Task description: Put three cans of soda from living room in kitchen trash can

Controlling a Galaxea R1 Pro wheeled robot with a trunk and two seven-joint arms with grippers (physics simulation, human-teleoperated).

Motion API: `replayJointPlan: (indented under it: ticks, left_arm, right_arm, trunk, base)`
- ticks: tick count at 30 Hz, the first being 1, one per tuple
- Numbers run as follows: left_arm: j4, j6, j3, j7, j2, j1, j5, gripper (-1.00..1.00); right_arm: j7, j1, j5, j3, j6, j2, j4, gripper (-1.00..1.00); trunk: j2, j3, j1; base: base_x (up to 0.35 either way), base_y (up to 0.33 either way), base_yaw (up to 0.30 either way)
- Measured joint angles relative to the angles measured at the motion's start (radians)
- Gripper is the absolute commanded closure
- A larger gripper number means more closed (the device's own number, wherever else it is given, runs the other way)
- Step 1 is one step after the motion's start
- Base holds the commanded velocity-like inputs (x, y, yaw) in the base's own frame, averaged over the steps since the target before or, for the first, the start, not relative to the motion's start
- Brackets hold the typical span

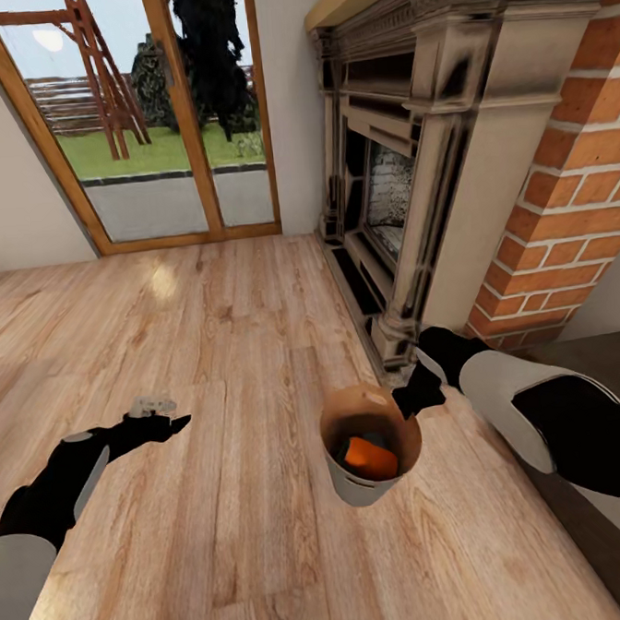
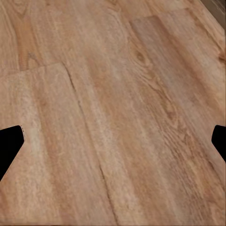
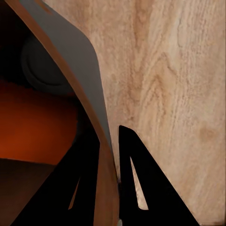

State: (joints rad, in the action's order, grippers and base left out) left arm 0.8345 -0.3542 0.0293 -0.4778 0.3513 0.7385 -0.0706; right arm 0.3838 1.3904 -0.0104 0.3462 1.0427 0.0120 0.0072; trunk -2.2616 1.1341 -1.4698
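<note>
Carrying trash can [image 1: 371, 454] by its rim, living room, fireplace [image 1: 410, 155] far right.

Right tool [image 1: 416, 397] pinches the bin's right rim, one finger inside, one outside, wall [image 3: 80, 80] clamped between. Orange soda can [image 1: 371, 455] and a dark one lie inside the bin, held over wood floor [image 1: 221, 353]. Left tool [image 1: 161, 424] empty, fingers spread, near left. Bin looks stiff and light; a one-sided rim hold will likely tilt it, so cans may roll. No readable labels or writing.

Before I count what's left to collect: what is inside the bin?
Inside the trash can, one orange can lies on top, with something dark blue beside it, likely another can. Anything beneath them is covered.
</note>
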Motion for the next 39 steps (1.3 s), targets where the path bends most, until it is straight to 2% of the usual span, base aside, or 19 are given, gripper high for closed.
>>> replayJointPlan:
  ticks: [3,6,8,13,15,21,24,29,35,39]
  left_arm:
    - [-0.021,0.046,0.0,0.032,-0.02,-0.004,-0.001,-1.0]
    - [-0.026,0.06,0.0,0.04,-0.027,-0.014,-0.001,-1.0]
    - [-0.028,0.069,0.0,0.042,-0.032,-0.031,-0.001,-1.0]
    - [-0.056,0.131,0.001,0.048,-0.05,-0.047,0.0,-1.0]
    - [-0.074,0.15,0.001,0.062,-0.055,-0.049,-0.001,-1.0]
    - [-0.075,0.147,-0.001,0.09,-0.055,-0.049,-0.002,-1.0]
    - [-0.073,0.149,-0.001,0.101,-0.057,-0.049,-0.004,-1.0]
    - [-0.054,0.149,-0.001,0.104,-0.056,-0.049,-0.004,-1.0]
    - [-0.049,0.145,-0.002,0.105,-0.057,-0.049,-0.004,-1.0]
    - [-0.05,0.144,-0.001,0.106,-0.058,-0.05,-0.003,-1.0]
  right_arm:
    - [0.0,-0.016,-0.003,0.001,0.001,-0.016,0.0,1.0]
    - [-0.001,-0.02,0.015,0.009,-0.002,-0.02,0.0,1.0]
    - [-0.001,-0.023,0.018,0.001,-0.003,-0.022,0.0,1.0]
    - [0.001,-0.036,-0.013,-0.043,0.002,-0.024,-0.001,1.0]
    - [0.001,-0.046,-0.016,-0.047,0.003,-0.024,-0.001,1.0]
    - [-0.001,-0.062,0.015,-0.015,-0.001,-0.028,0.0,1.0]
    - [-0.002,-0.068,0.014,-0.019,-0.002,-0.03,-0.001,1.0]
    - [-0.034,-0.071,-0.015,-0.052,0.002,-0.035,-0.002,1.0]
    - [-0.067,-0.091,0.014,-0.02,0.0,-0.037,0.001,1.0]
    - [-0.07,-0.099,0.009,-0.033,0.0,-0.04,-0.001,1.0]
  trunk:
    - [-0.021,0.009,-0.012]
    - [-0.042,0.019,-0.023]
    - [-0.049,0.022,-0.027]
    - [-0.049,0.022,-0.027]
    - [-0.056,0.025,-0.031]
    - [-0.091,0.041,-0.05]
    - [-0.091,0.041,-0.05]
    - [-0.105,0.047,-0.057]
    - [-0.147,0.066,-0.081]
    - [-0.175,0.078,-0.096]
  base:
    - [0.0,0.0,0.0]
    - [0.0,0.0,0.0]
    - [0.0,0.0,0.0]
    - [0.0,0.0,0.0]
    - [0.0,0.0,0.0]
    - [0.0,0.0,0.0]
    - [0.0,0.0,0.0]
    - [0.0,0.0,0.0]
    - [0.0,0.0,0.0]
    - [0.0,0.0,0.0]
